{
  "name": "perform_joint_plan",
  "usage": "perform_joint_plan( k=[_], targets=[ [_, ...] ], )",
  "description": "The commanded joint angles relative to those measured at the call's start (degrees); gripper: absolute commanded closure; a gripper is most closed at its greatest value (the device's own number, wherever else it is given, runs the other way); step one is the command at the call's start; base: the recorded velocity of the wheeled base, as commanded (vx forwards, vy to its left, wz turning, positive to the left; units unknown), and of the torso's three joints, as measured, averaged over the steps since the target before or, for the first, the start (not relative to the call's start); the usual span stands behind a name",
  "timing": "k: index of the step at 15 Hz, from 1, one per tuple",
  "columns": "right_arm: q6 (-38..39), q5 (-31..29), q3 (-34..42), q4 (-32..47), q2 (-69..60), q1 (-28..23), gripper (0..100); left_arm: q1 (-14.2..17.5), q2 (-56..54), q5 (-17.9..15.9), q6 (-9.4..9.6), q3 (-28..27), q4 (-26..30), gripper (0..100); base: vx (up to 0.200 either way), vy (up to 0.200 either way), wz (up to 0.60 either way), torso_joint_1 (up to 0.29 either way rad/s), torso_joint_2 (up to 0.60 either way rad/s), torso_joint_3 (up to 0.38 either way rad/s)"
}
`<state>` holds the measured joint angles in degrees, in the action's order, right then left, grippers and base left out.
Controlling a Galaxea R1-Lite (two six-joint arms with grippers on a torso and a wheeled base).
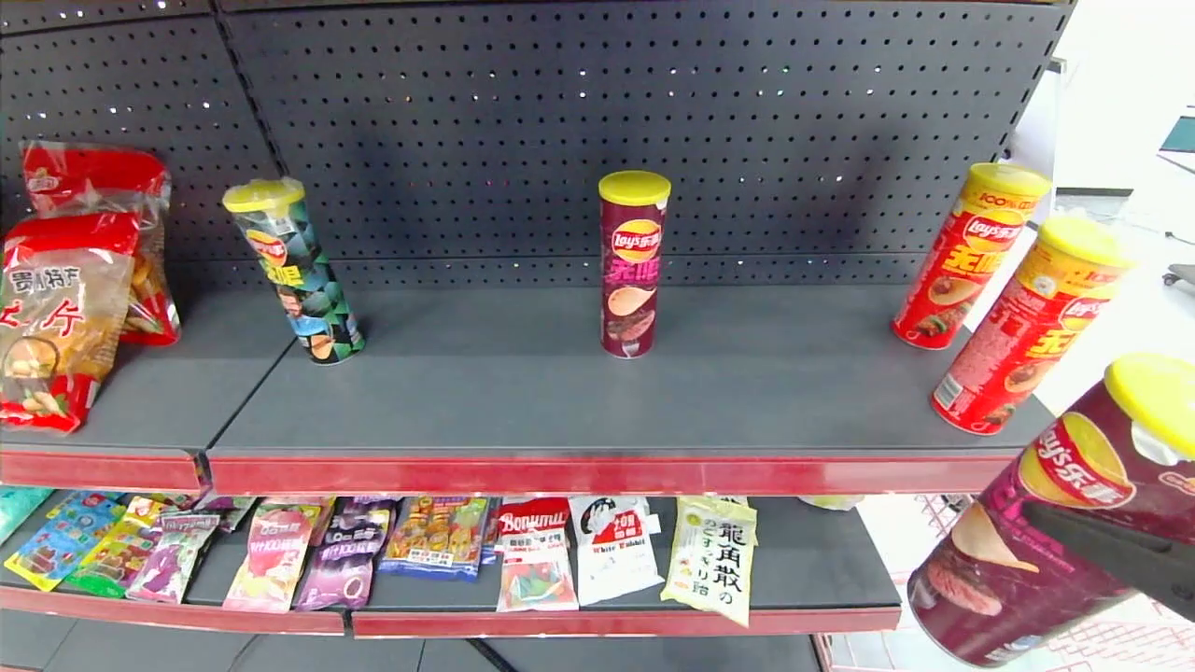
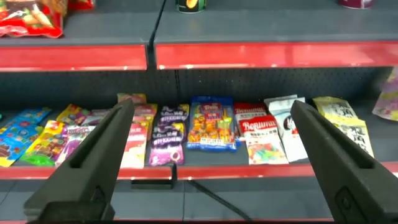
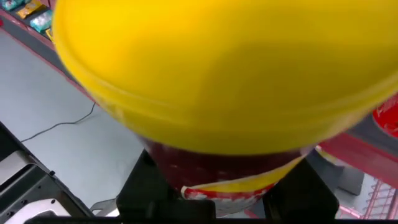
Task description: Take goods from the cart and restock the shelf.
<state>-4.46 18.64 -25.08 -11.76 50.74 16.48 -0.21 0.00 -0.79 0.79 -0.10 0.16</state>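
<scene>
Off the right end of the upper shelf point(image 1: 597, 401), your right gripper point(image 3: 224, 194) is clamped on a maroon chip can point(image 1: 1046, 513). The can sits tilted, its yellow lid point(image 1: 1153, 392) toward the upper right and its base low, in front of the shelf's red edge and apart from it. One dark finger point(image 1: 1120, 555) lies across the can's body below the lid. In the right wrist view the lid is close to the camera, with a finger pressed on either side of the can beneath it.

On the upper shelf stand a teal patterned can point(image 1: 294, 271) toward the left, a second maroon can point(image 1: 633, 264) near the middle, and two red cans point(image 1: 966, 257) point(image 1: 1027, 327) at the right end, the nearer one closest to the held can. Snack bags point(image 1: 65, 308) lean at the far left.

Your left gripper point(image 2: 211, 162) is spread wide with nothing between its fingers, facing the row of packets point(image 2: 211, 124) on the lower shelf point(image 2: 249, 171).
</scene>
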Motion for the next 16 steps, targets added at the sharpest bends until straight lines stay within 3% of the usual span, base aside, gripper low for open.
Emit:
perform_joint_plan(
  k=[1, 4, 8, 13, 14, 15, 16],
  targets=[
    [0.0, 0.0, 0.4, 0.1, 0.0, 0.3, 100, 0.0, 0.0, 0.0, 0.00, 0.0, 0.0, 0, 0.200, 0.000, 0.00, 0.002, -0.01, 0.007],
    [0.0, 0.0, 0.2, 0.1, 0.1, 0.3, 100, 0.0, 0.0, 0.0, 0.00, 0.0, 0.0, 0, 0.200, 0.000, 0.00, 0.007, 0.00, 0.002],
    [0.1, 0.0, 0.4, 0.1, -0.6, 0.3, 100, 0.0, 0.0, 0.0, -0.62, 0.0, 0.1, 0, 0.000, 0.000, 0.00, 0.000, 0.00, 0.000],
    [0.0, 0.2, 1.5, 0.3, -5.4, 0.4, 100, -0.8, 2.5, -0.6, 0.44, -0.1, 0.0, 0, 0.000, 0.000, 0.00, 0.000, 0.00, 0.000],
    [0.0, 0.0, 1.3, 0.5, -5.9, 0.7, 100, -0.8, 2.9, -5.3, 2.28, -1.7, -0.2, 0, 0.000, 0.000, 0.00, 0.000, 0.00, 0.000],
    [0.2, 0.3, 1.1, 0.6, -5.9, 0.7, 100, -0.9, 5.3, -7.5, 1.84, -6.2, -0.2, 0, 0.000, 0.000, 0.00, 0.000, 0.00, 0.000],
    [0.4, 2.0, 1.1, 0.1, -5.6, 1.7, 100, -1.3, 21.4, -10.5, -2.99, -22.0, 0.6, 0, 0.000, 0.000, 0.00, 0.000, 0.00, 0.000]
  ],
)
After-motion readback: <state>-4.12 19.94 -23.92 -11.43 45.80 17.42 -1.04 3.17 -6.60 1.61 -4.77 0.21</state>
